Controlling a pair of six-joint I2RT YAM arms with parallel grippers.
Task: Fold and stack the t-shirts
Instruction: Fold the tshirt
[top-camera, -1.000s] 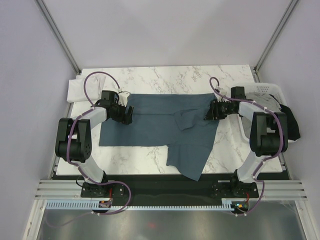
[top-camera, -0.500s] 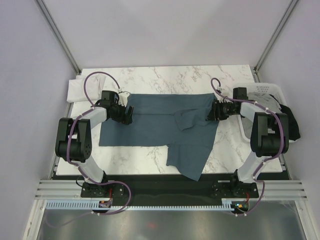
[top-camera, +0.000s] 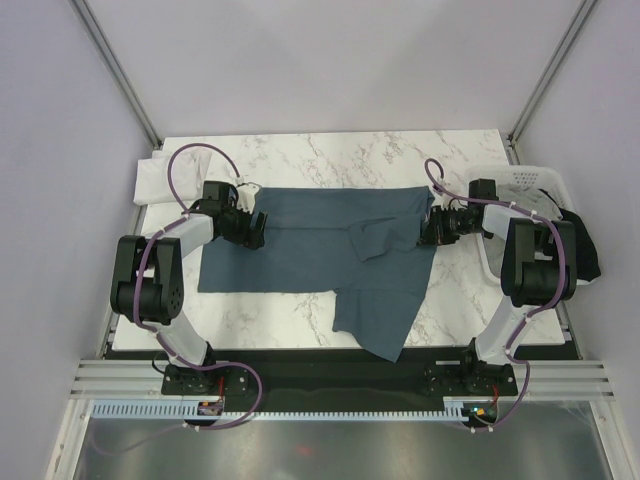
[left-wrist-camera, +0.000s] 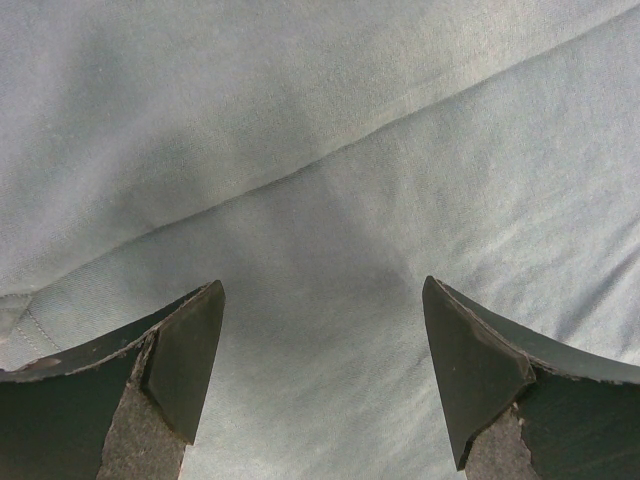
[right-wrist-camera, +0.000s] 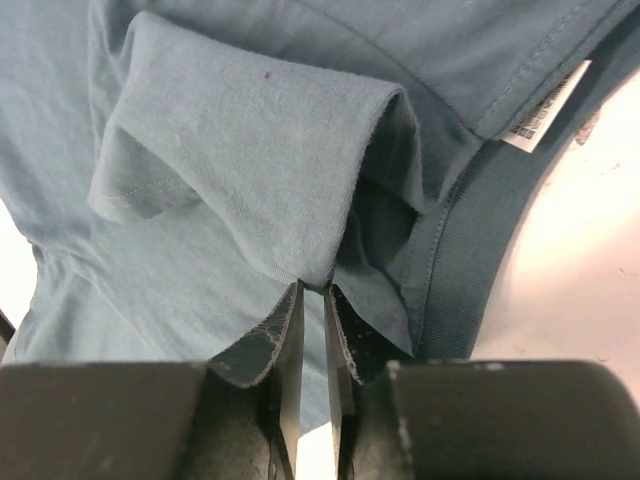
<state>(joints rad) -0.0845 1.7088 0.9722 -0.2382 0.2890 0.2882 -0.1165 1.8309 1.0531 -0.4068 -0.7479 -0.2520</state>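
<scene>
Slate-blue t-shirt (top-camera: 310, 245) lies spread mid-counter (top-camera: 340, 155), one flap hanging over the 6 o'clock edge. Left hand (top-camera: 255, 230) sits at the shirt's 9 o'clock edge, fingers wide apart just above flat cloth, gripping nothing. Right hand (top-camera: 425, 228) is at the shirt's 3 o'clock edge, beside the collar and its label (right-wrist-camera: 545, 105), fingers (right-wrist-camera: 285, 330) pinched nearly together on a raised fold of the blue cloth. White t-shirt (top-camera: 160, 180) is folded flat at the counter's 10 o'clock corner. White basket (top-camera: 535, 178) stands at 3 o'clock, with a black t-shirt (top-camera: 585, 245) draped over its outer side.
</scene>
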